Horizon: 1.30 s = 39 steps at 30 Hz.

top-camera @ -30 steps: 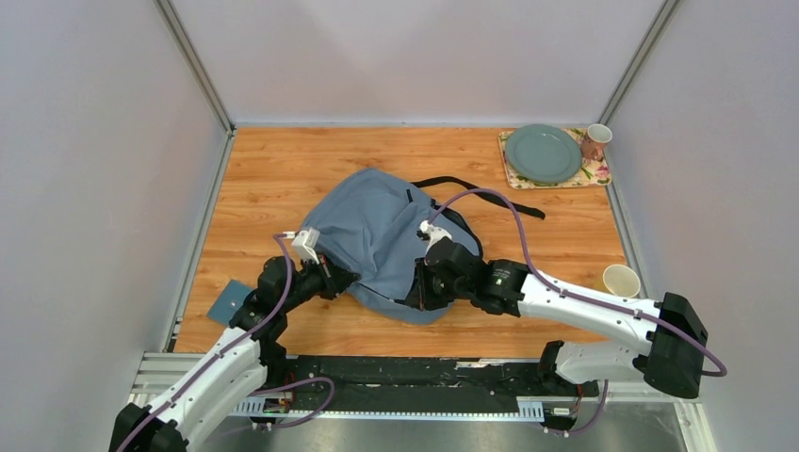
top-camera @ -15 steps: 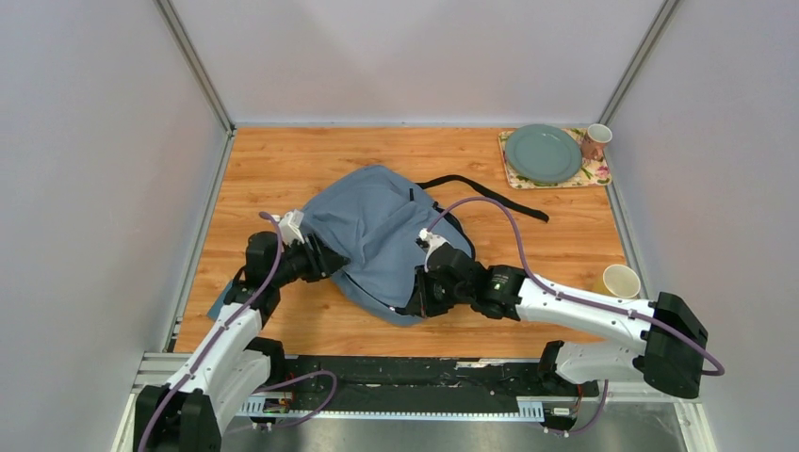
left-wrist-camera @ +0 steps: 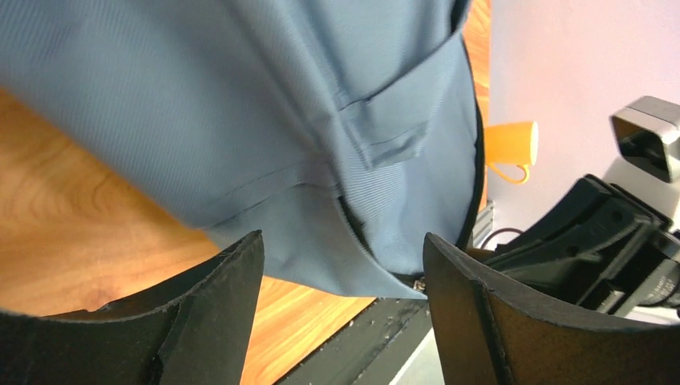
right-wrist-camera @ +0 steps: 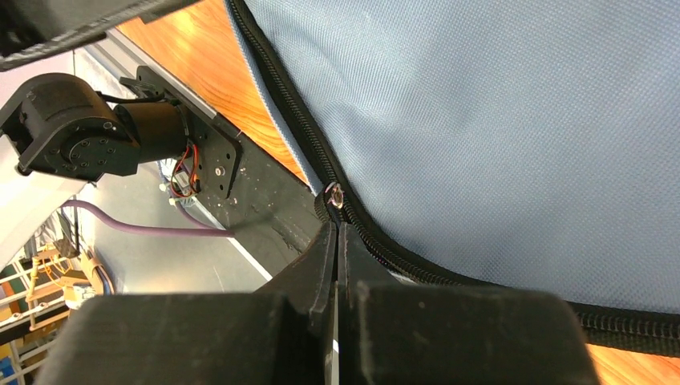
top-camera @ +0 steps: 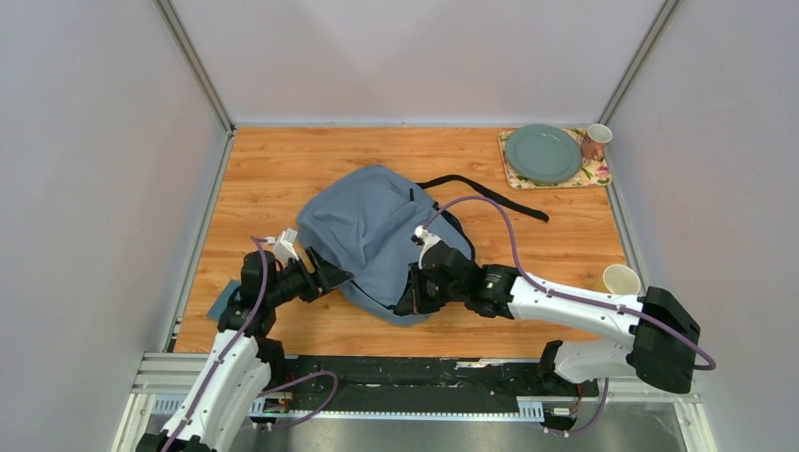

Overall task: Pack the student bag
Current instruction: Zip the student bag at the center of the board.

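Note:
The student bag (top-camera: 372, 231), grey-blue with a dark zip, lies slumped in the middle of the wooden table. My left gripper (top-camera: 332, 278) stands open at the bag's near-left edge; in the left wrist view its fingers (left-wrist-camera: 216, 313) stand wide apart, with the bag's fabric (left-wrist-camera: 265, 120) just ahead and nothing pinched. My right gripper (top-camera: 413, 299) is at the bag's near edge. In the right wrist view it (right-wrist-camera: 336, 224) is shut on the zip pull (right-wrist-camera: 335, 195), where the black zip (right-wrist-camera: 297, 128) curves round the blue cloth.
A teal plate (top-camera: 543, 153) lies on a floral mat (top-camera: 597, 175) at the back right, with a pink mug (top-camera: 595, 141) beside it. A yellow cup (top-camera: 621, 280) stands at the right edge. A blue flat item (top-camera: 224, 301) lies near left. A black strap (top-camera: 490, 198) trails right.
My left gripper has opened and let go of the bag's left edge. The bag has shifted slightly left. My right gripper stays shut at the zip.

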Motion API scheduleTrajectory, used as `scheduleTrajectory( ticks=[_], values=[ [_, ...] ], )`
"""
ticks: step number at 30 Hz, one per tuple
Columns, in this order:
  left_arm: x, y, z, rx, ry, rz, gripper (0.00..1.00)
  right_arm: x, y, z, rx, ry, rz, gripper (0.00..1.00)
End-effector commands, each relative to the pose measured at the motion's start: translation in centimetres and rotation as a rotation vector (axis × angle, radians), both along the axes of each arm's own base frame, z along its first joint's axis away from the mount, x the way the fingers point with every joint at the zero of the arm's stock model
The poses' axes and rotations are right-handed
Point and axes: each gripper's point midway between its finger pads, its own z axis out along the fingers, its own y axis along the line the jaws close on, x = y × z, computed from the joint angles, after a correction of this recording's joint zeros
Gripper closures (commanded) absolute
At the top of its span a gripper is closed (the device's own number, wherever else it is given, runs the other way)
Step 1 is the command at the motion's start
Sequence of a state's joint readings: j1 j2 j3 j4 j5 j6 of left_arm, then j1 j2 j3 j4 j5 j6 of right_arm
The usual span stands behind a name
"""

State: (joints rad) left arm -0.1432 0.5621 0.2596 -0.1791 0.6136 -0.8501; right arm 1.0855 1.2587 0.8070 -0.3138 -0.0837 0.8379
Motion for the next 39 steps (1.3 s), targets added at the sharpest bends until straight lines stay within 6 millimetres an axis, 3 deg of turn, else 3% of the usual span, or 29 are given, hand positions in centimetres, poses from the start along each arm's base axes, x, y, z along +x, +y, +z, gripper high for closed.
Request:
scheduleTrajectory(
  ticks=[1, 7, 16, 17, 20, 22, 23, 29, 39],
  values=[
    [-1.0, -0.3, -1.5, -0.026, 0.111, 0.019, 0.21, 0.5, 1.7, 2.6, 0.083, -0.034, 0.02, 1.0],
    [-0.9, -2.1, -0.1, -0.068, 0.056, -0.023, 0.2, 0.4, 1.6, 2.3, 0.074, -0.03, 0.027, 1.0],
    [-1.0, -3.1, -1.1, -0.096, 0.099, -0.005, 0.2, 0.4, 1.1, 2.0, 0.065, -0.025, 0.013, 1.0],
    [-1.0, -3.2, -1.3, -0.103, 0.112, -0.003, 0.26, 0.4, 1.2, 2.0, 0.066, -0.024, 0.014, 1.0],
    [-0.8, -3.6, -1.0, -0.126, 0.083, -0.014, 0.62, 0.3, 1.4, 1.8, 0.062, -0.014, 0.019, 1.0],
    [-0.7, -3.5, -1.3, -0.112, 0.078, -0.014, 0.72, 0.4, 1.4, 1.6, 0.054, -0.008, 0.014, 1.0],
    [-0.6, -3.3, -1.6, -0.09, 0.068, -0.011, 0.97, 0.4, 1.3, 1.5, 0.052, -0.006, 0.013, 1.0],
    [-0.3, -2.5, -3.1, 0.021, 0.049, -0.014, 1.0, 0.7, 0.7, 1.3, 0.032, -0.021, -0.01, 1.0],
    [0.2, -1.6, -2.9, 0.175, -0.001, -0.063, 1.0, 0.9, -1.1, 0.6, -0.036, -0.038, -0.039, 1.0]
  ],
)
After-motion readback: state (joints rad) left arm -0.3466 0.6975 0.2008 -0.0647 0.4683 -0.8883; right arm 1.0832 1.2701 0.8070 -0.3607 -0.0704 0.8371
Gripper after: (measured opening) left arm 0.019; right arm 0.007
